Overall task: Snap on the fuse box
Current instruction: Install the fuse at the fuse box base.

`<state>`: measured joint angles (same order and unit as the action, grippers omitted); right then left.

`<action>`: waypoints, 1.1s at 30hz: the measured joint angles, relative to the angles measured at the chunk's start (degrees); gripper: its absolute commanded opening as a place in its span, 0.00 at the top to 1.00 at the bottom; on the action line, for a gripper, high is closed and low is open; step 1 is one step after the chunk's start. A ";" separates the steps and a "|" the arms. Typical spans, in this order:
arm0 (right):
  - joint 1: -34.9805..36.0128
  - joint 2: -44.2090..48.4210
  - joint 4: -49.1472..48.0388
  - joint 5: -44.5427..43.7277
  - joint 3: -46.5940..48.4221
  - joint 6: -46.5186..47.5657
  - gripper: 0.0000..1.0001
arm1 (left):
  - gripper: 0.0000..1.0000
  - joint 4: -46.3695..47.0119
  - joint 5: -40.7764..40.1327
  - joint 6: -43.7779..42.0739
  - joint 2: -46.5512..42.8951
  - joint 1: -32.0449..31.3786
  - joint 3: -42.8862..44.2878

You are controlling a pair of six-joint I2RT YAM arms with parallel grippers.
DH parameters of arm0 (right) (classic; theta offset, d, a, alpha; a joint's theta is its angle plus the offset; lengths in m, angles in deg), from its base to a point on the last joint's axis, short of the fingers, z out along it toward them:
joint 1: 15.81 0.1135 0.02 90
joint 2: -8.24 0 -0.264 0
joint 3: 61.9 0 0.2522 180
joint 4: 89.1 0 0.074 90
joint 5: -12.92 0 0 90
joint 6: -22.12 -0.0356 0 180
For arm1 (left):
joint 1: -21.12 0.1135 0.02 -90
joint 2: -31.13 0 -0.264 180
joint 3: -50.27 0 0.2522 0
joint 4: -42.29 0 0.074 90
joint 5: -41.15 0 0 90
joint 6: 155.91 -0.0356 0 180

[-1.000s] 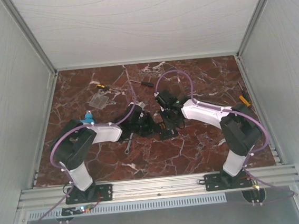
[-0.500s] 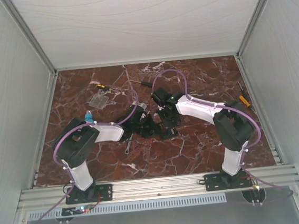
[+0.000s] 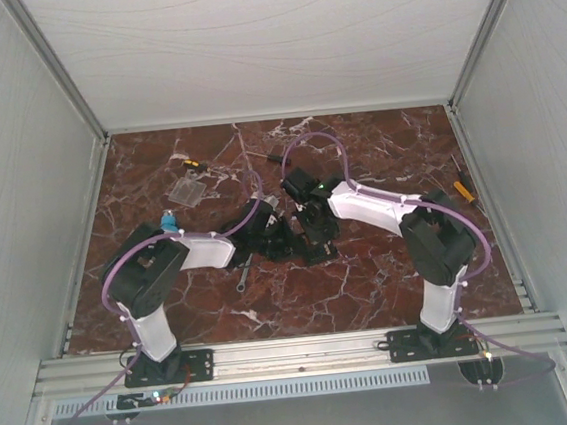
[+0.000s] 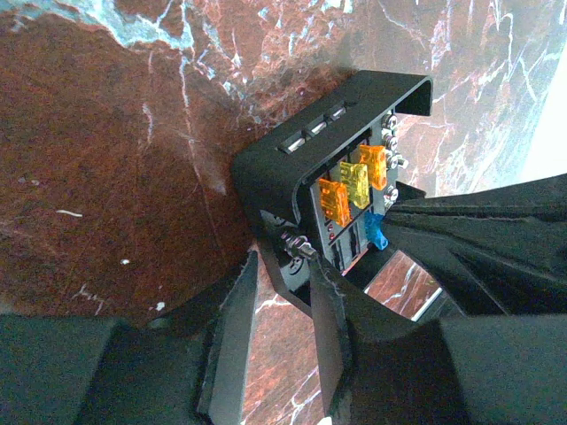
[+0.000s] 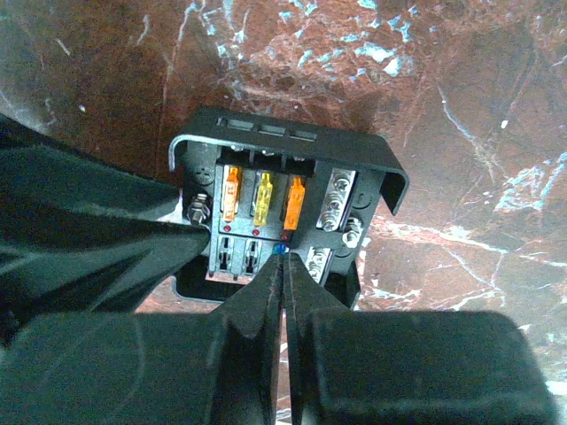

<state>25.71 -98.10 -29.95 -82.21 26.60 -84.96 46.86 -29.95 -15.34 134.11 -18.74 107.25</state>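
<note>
The fuse box (image 4: 282,173) is a black open box lying on the marble between both grippers, seen small in the top view (image 3: 305,247). Orange and yellow fuses (image 5: 259,197) sit in its upper row. My left gripper (image 4: 282,263) is closed on the box's near corner, one finger outside the wall, the other inside against a bolt (image 5: 197,212). My right gripper (image 5: 283,258) is shut, its tips meeting on a small blue fuse (image 4: 376,232) in the lower row. The left finger (image 5: 97,230) shows at the box's left side in the right wrist view.
A flat clear plastic cover (image 3: 189,189) lies at the back left. Screwdrivers lie at the back (image 3: 190,164) (image 3: 278,158) and by the right wall (image 3: 462,190). A small wrench (image 3: 244,274) lies near the left gripper. Grey walls close in three sides.
The right arm has swung left and its gripper has shifted over the box. The left gripper's fingers have drawn closer together on the box's corner.
</note>
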 measured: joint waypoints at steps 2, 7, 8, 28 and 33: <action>0.48 1.64 -0.96 0.02 -0.55 0.26 0.98 | 0.69 0.02 0.00 0.02 0.00 0.00 0.00; 0.87 3.80 -1.79 0.02 -2.56 -0.26 0.95 | 0.69 0.35 -0.04 0.22 0.07 -0.33 0.00; 0.92 3.98 -1.57 0.04 -2.58 -0.39 0.94 | 0.69 0.42 -0.04 0.22 0.09 -0.44 0.00; 0.90 4.59 -1.38 -1.79 -3.54 -3.41 1.00 | 0.69 0.87 -0.09 0.44 0.28 -0.85 0.00; 0.79 4.42 -1.31 -1.20 -3.54 -3.39 1.00 | 0.69 0.87 -0.11 0.48 0.28 -0.85 0.00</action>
<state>26.50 -93.69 -31.26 -83.41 23.06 -88.34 47.73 -30.06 -14.86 134.40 -19.59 107.25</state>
